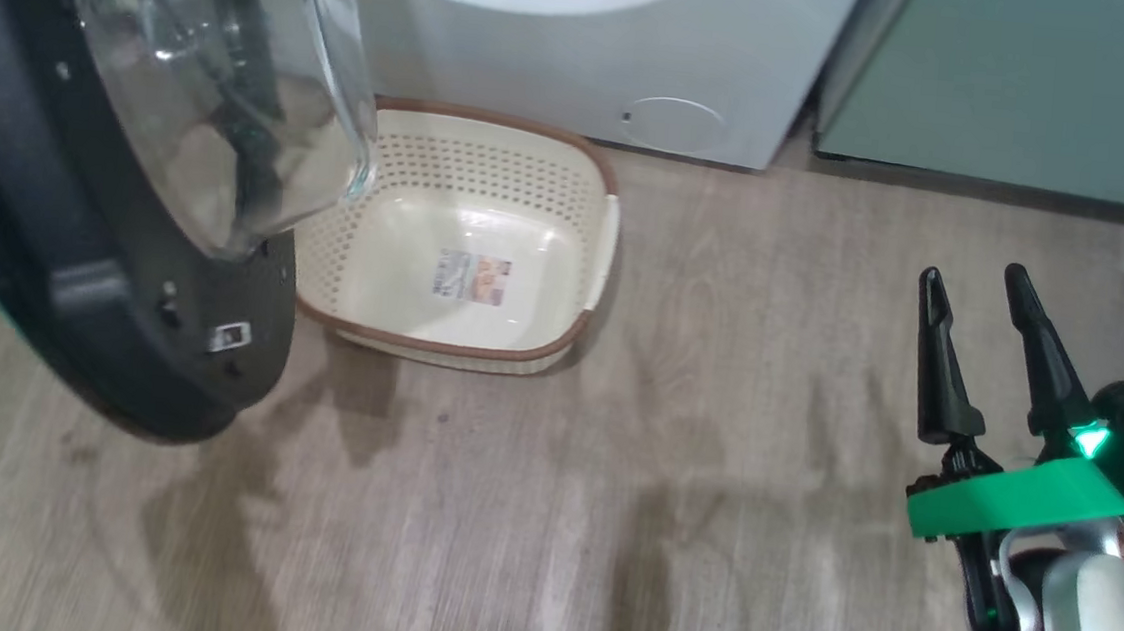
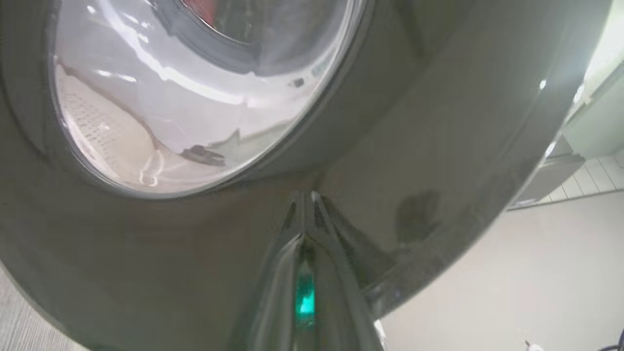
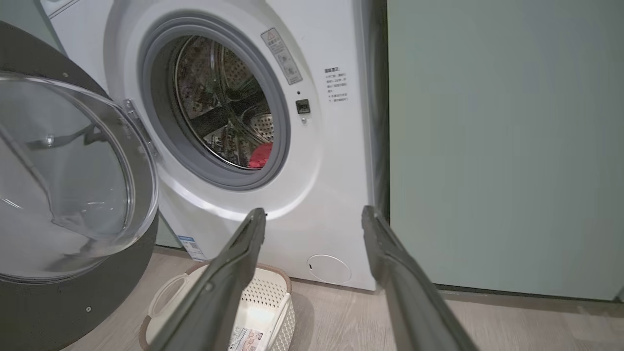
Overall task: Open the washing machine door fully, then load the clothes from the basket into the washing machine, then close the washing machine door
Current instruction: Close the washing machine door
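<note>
Loading done, by the look of it: seeing the basket (image 1: 474, 163) bare down to its label, and red clothes (image 3: 260, 154) low inside the steel drum (image 3: 219, 107) of the washing machine (image 3: 321, 195). Leaves only the closing.

Seeing the washing machine door (image 1: 18, 213) swung out wide at left, with its glass bowl overlapping the basket's left end in the head view. Marking left gripper (image 2: 305, 196) as pressed together, tips flat against the door's glossy black outer face, pinching nothing. Marking right gripper (image 1: 973, 275) as spread and empty, hovering above the wood floor (image 1: 607, 510), well apart from basket and door, near the pale green cabinet (image 3: 487, 146).

Risks, as judgement:
- Skidding off the slick curved rim during a push, for lack of any real grip; then scraping the glass or losing contact mid-swing.
- Pushing off-axis and loading the hinge instead of turning the door; cannot tell how far from the hinge.
- Stopping short of the latch catch (image 3: 302, 106) and leaving the door ajar, for want of a firm last press.
- Trapping red fabric against the grey seal (image 3: 280, 146); cannot tell how near the lip.
- Clipping the basket with the door's lower edge; looks close, clearance unclear.
- Catching the spread right fingers in the door's sweep, through drifting leftward.
</note>
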`<state>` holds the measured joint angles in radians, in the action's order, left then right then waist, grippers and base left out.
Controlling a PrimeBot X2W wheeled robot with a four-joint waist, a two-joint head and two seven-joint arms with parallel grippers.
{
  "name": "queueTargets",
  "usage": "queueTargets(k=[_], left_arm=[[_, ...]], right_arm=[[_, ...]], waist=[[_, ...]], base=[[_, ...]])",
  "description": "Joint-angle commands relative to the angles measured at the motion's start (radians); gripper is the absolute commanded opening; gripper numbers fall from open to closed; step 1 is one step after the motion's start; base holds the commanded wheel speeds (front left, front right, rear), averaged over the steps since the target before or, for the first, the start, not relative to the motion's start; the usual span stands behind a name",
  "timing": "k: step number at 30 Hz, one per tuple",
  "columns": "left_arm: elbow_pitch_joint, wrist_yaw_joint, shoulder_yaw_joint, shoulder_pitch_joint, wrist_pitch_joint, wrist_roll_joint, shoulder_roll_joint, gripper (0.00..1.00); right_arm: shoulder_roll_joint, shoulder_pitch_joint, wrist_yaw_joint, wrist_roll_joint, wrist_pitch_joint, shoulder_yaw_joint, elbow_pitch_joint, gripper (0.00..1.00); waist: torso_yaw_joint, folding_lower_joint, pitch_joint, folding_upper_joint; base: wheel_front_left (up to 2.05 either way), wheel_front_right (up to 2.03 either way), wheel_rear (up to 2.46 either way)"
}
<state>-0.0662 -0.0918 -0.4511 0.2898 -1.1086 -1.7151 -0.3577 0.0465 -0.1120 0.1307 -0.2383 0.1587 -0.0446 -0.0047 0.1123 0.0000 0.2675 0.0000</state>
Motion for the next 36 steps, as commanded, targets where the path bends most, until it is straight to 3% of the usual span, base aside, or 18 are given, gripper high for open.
queueTargets(k=[1,6,16,28,36], left_arm=[[0.057,0.005,-0.029,0.007,-0.012,-0.005,-0.036,0.00],[0.145,0.034,-0.001,0.001,-0.023,-0.018,-0.003,0.00],[0.234,0.092,0.042,0.038,-0.031,-0.008,-0.003,0.00],[0.207,0.171,0.081,0.206,-0.001,0.008,-0.024,0.00],[0.134,0.231,0.100,0.346,0.048,0.028,-0.032,0.00]], right_arm=[[0.004,-0.020,0.000,-0.008,0.014,0.025,-0.025,1.00],[0.004,-0.024,0.000,-0.028,0.035,0.033,-0.006,1.00],[0.004,-0.041,0.000,-0.077,0.075,0.062,0.030,1.00],[0.004,-0.073,0.000,-0.140,0.101,0.108,0.065,1.00],[0.004,-0.090,0.000,-0.171,0.103,0.121,0.054,1.00]], waist=[[-0.037,0.0000,-0.001,0.0000],[-0.105,0.0000,0.007,0.0000],[-0.261,0.0000,0.050,0.0000],[-0.410,0.0000,0.127,0.0000],[-0.471,0.0000,0.171,0.0000]], base=[[0.00,0.00,0.00],[0.00,0.00,0.00],[0.00,0.00,0.00],[0.00,0.00,0.00],[0.00,0.00,0.00]])
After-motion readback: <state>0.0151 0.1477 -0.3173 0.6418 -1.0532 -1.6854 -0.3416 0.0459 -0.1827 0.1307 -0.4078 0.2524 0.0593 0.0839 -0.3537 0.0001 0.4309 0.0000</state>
